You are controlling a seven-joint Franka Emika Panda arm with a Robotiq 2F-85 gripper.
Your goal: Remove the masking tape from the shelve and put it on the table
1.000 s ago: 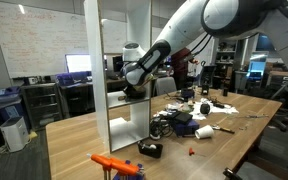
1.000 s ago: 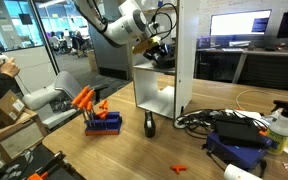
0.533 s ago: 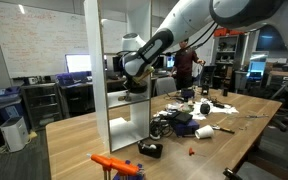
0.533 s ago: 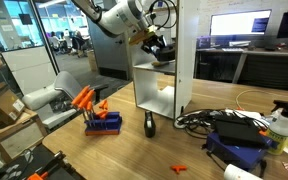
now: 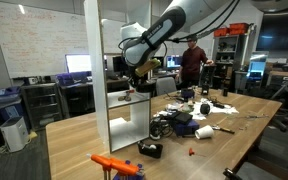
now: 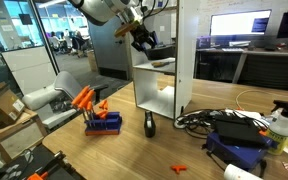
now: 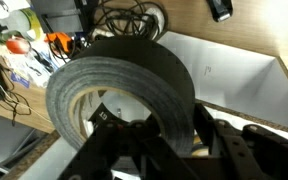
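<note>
The gripper [image 7: 154, 140] is clenching the single roll of masking tape [image 7: 124, 90]. One finger seems to be sitting inside the core and the other outside, pinching the wall. The roll is looking light, stiff and perhaps a little tacky at its edges, so that wall grip is suiting it; squeezing across the whole ring would risk it popping free. It is hanging in the air just beside the one white shelf [image 6: 186, 60], seemingly clear of its boards, with the one wooden table [image 6: 134, 150] lying well below.

Hand [image 6: 140, 34] with masking tape [image 6: 145, 42] (dark roll) — at shelve [image 6: 185, 60]
</note>
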